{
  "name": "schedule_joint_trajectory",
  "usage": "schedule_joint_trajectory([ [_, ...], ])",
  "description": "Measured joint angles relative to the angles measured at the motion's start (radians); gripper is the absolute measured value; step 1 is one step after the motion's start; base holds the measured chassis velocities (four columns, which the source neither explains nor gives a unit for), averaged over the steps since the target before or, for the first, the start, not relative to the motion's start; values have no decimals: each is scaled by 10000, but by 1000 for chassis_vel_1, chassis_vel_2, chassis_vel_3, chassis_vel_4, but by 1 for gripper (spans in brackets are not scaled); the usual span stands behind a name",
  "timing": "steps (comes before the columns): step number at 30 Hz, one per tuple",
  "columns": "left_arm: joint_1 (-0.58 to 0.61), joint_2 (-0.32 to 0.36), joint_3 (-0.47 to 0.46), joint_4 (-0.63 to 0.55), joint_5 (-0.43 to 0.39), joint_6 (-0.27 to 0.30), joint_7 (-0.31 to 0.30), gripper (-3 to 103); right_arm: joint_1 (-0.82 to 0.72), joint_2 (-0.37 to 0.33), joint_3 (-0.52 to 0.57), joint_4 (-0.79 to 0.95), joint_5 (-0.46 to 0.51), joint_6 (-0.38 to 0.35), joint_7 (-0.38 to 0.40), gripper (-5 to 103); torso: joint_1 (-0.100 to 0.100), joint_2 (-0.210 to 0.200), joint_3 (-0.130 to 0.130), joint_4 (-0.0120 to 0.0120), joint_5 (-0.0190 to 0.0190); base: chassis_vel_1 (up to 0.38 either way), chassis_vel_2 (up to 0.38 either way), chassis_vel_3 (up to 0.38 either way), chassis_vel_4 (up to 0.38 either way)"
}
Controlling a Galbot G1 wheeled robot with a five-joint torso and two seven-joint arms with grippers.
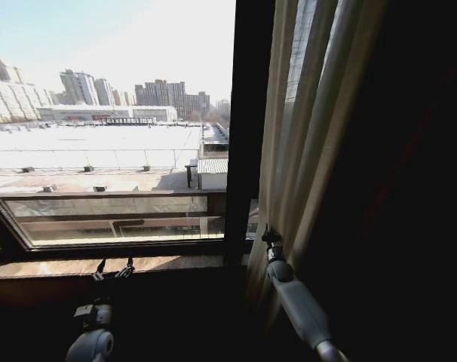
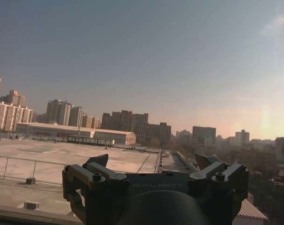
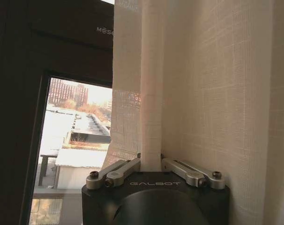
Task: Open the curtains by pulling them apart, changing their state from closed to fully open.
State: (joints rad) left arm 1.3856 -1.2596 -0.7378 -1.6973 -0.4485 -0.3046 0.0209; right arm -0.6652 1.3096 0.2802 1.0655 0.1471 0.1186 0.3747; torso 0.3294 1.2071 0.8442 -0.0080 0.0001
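City rooftops beyond a dark-framed window

A black window frame bar (image 1: 243,128) stands upright beside a sheer pale curtain (image 1: 394,181). Outside, a wide flat rooftop (image 1: 93,147) spreads below distant high-rise blocks (image 2: 132,124) under a hazy sky (image 2: 146,51). A windowsill (image 1: 100,265) runs along the glass.

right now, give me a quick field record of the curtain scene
curtain: sheer white pleated curtain gathered on the right side of the window
window: glass uncovered on the left, city rooftops outside
right gripper: shut on a curtain fold, at the panel's inner edge
left gripper: open, holding nothing, low by the sill
drape: dark drape at far right
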Motion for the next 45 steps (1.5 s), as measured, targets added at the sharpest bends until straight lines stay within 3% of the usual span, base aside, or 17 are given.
schedule_joint_trajectory([
  [7, 0, -1, 3, 0, 0, 0, 3, 100, -2, -289, 260, 41, -165, -769, 1063, 0, 0, 0, 1, -2, -2, 0, 0, 0, 0],
  [14, 0, -1, 3, 0, 0, 0, 3, 100, -27, -348, 327, 85, -165, -812, 1235, 0, 0, 0, 0, 0, -4, 0, 0, 0, 0],
  [18, 0, -1, 4, 0, 0, 0, 3, 100, -590, -479, 60, 1125, 160, -1005, 1007, 1, 1, 0, 1, -2, -2, 0, 0, 0, 0],
  [22, 0, -1, 2, 0, 0, 0, 3, 100, -1676, -680, -262, 2494, 550, -1121, 541, 22, 0, 0, 0, 1, -3, 0, 0, 0, 0],
  [26, 0, -1, 3, 0, 0, 0, 2, 100, -2105, -818, -318, 3028, 964, -1185, 216, 27, 0, 0, 0, 0, -3, 0, 0, 0, 0],
  [28, 0, -1, 3, 0, 0, 0, 4, 100, -3066, -1120, -291, 4153, 1615, -938, -950, 38, 0, 0, 0, -2, -3, 0, 0, 0, 0],
  [32, 0, -1, 3, 0, 0, 0, 4, 100, -3572, -1244, -239, 4799, 1639, -689, -1440, 50, 0, 0, 0, -1, -3, 0, 0, 0, 0],
  [33, 0, -1, 3, 0, 0, 0, 4, 100, -3792, -1301, -210, 5134, 1637, -648, -1620, 61, -1, 0, 0, -1, -4, 0, 0, 0, 0],
  [35, 0, -1, 4, 0, 0, 0, 4, 100, -3924, -1339, -186, 5359, 1631, -620, -1704, 61, -1, 0, -1, -1, -5, 0, 0, 0, 0],
  [42, 0, -1, 3, 0, 0, 0, 4, 100, -4356, -1468, -86, 6045, 1612, -515, -1769, 93, 0, 0, 0, -1, -4, 0, 0, 0, 0],
  [45, 0, -1, 4, 0, 0, 0, 4, 100, -4360, -1468, -85, 6047, 1613, -507, -1759, 97, -1, 0, 0, -1, -4, 0, 0, 0, 0],
])
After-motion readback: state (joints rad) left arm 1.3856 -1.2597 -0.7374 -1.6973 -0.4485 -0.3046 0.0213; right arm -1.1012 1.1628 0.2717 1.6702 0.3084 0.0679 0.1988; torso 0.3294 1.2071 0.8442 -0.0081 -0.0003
